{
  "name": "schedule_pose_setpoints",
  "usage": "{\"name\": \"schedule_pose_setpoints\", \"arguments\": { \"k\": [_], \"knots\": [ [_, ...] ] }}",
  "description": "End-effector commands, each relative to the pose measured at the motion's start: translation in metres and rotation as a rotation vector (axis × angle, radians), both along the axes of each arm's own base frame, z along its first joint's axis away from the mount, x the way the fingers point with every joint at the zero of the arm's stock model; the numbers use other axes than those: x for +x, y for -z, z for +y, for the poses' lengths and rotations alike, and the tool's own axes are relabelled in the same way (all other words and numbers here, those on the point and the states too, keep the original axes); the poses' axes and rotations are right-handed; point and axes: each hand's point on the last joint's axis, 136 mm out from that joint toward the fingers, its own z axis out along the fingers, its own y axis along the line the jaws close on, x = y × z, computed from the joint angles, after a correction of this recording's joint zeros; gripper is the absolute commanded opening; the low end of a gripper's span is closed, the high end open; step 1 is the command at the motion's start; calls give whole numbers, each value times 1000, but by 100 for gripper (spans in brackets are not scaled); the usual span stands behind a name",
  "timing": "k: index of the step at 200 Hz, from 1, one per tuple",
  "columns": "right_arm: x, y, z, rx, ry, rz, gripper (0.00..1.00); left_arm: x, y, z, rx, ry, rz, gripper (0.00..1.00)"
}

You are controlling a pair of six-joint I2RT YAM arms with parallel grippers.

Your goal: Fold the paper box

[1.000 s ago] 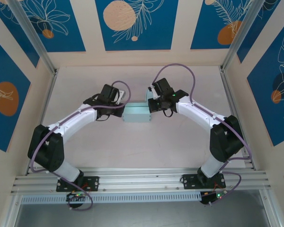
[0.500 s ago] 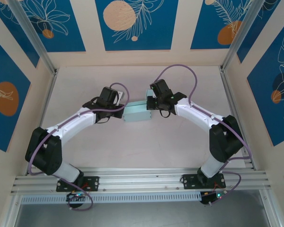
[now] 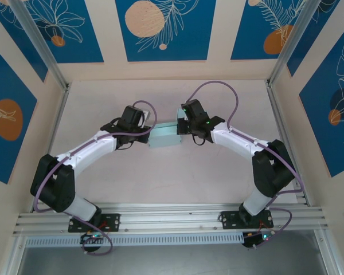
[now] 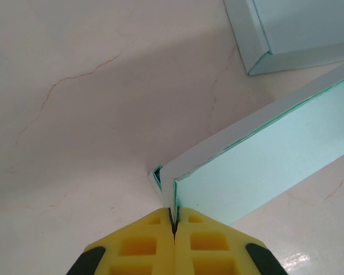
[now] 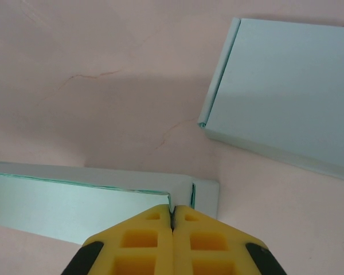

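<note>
**Both grippers pinch the paper box by its ends**

From above we see the pale green paper box on the table, with the left gripper at its left end and the right gripper at its right end. That view hides the fingertips under the wrists, but the wrist cameras show them. On the left wrist, the left gripper has its yellow pads pressed together on a thin upright edge of the box. On the right wrist, the right gripper is clamped the same way on the box's other end. Both wrist views also show a flat rimmed panel lying beyond the held wall. We cannot tell whether it joins the box
</note>
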Motion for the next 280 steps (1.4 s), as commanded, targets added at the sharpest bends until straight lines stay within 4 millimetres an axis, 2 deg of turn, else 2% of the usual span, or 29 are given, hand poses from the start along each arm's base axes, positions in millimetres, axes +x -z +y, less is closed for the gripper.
{"name": "schedule_pose_setpoints", "arguments": {
  "k": [1, 41, 53, 69, 128, 160, 189, 229, 280],
  "knots": [
    [-14, 10, 9, 4, -51, 14, 0, -4, -3, -13, -32, 30, -10, 0],
    [-16, 7, 10, 1, -64, 4, 0, -1, -9, -24, -127, 1, -4, 0],
    [-16, 6, 11, 1, -66, -1, 0, 0, -14, -29, -176, -6, -4, 4],
    [-17, 5, 12, 0, -70, -2, 0, 0, -17, -35, -220, -11, 3, 4],
    [-19, 7, 18, -20, -90, -6, 0, 3, -4, -44, -314, -55, 42, 1],
    [-18, 7, 20, -25, -92, -7, 0, 3, -8, -47, -351, -58, 41, 1],
    [-18, 7, 20, -27, -91, -8, 0, 2, -6, -37, -296, -73, 27, 0],
    [-18, 9, 20, -31, -88, -4, 0, -1, 10, -15, -196, -104, 31, 0],
    [-19, 12, 17, -41, -81, 1, 0, -6, 29, -5, -136, -110, 53, 0]
  ]
}}
